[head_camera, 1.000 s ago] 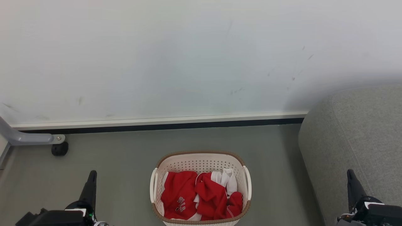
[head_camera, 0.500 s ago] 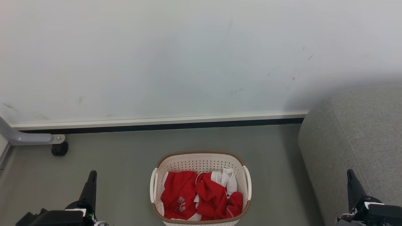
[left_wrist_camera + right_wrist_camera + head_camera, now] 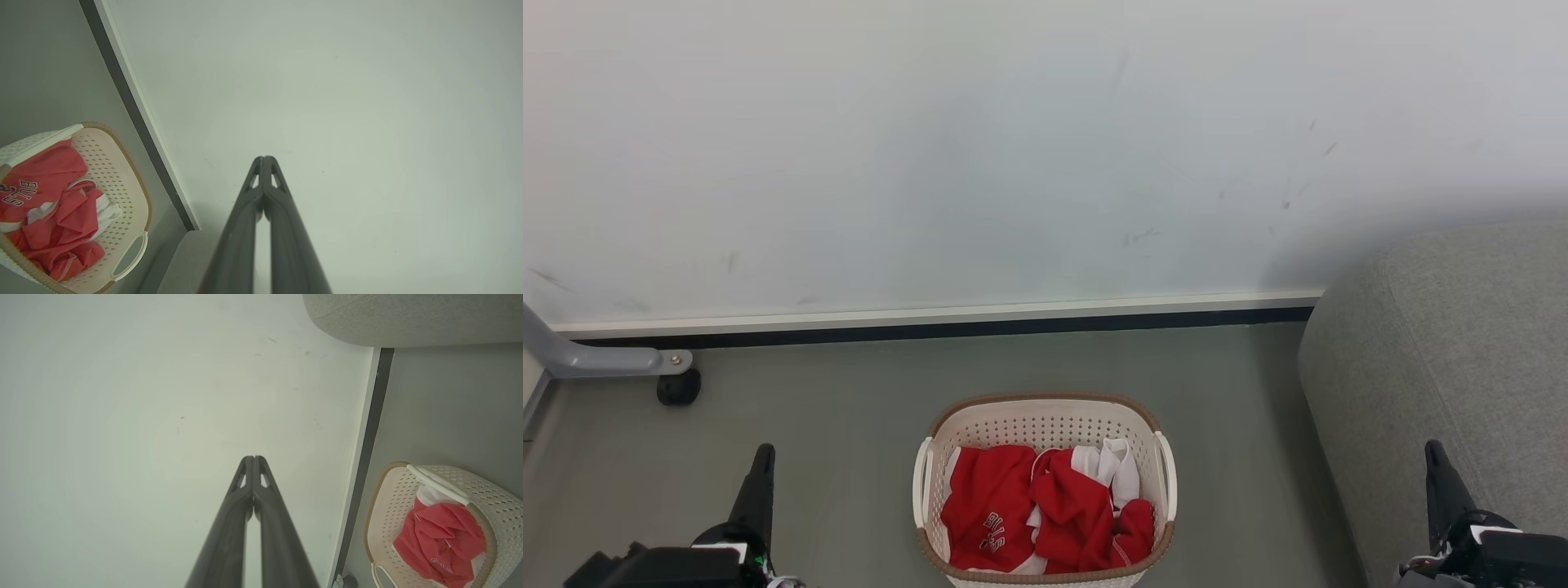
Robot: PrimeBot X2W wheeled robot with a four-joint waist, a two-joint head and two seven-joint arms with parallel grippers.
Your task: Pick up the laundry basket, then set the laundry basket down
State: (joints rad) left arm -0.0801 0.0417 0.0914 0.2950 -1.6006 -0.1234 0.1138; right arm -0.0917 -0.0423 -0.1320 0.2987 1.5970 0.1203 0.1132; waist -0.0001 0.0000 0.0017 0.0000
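Head view: laundry basket cropped below.

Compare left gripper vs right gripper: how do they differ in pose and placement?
1. The left gripper sits over bare floor; the right gripper sits in front of the grey sofa.
2. In the head view, the left gripper looks nearer the laundry basket than the right gripper does.

Shared: both are shut and empty, fingers pointing toward the wall, clear of the basket.
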